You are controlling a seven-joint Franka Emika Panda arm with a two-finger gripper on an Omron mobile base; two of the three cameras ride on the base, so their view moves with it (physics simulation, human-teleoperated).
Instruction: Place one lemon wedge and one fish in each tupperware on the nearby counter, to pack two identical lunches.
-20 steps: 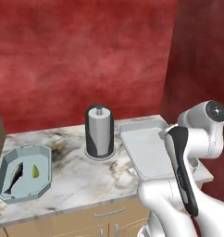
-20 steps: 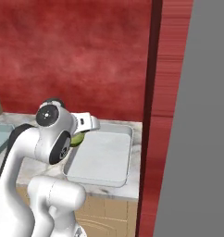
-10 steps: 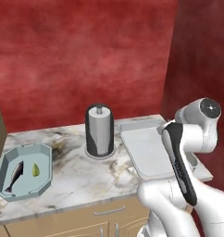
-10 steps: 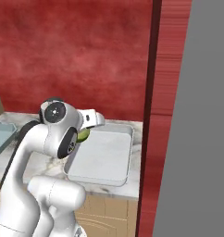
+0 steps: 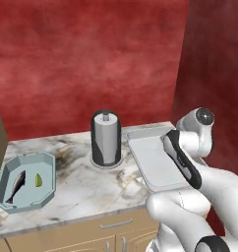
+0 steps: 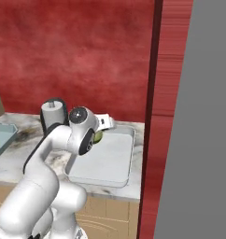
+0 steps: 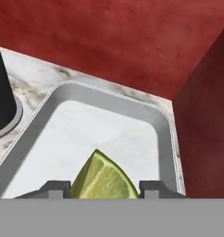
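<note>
My gripper (image 7: 104, 187) is shut on a green-yellow lemon wedge (image 7: 103, 178), held above the white-grey rectangular tupperware (image 7: 132, 134). From the right base, the wedge (image 6: 98, 136) peeks out under the hand over that tray's (image 6: 110, 158) back left part. The rectangular tray (image 5: 150, 162) holds nothing. At the counter's (image 5: 81, 182) left end, the pale blue octagonal tupperware (image 5: 47, 160) holds a dark fish (image 5: 16, 186) and another lemon wedge (image 5: 38, 180).
A dark paper-towel holder (image 5: 106, 139) stands between the two trays, close to the rectangular tray's left side. A red wall (image 7: 206, 115) rises directly right of that tray, and a red wall backs the counter. Tan cabinet fronts (image 5: 91, 236) sit below.
The hand has carried the lemon wedge a little to the right, further over the rectangular tray. The things on the counter have not moved.
</note>
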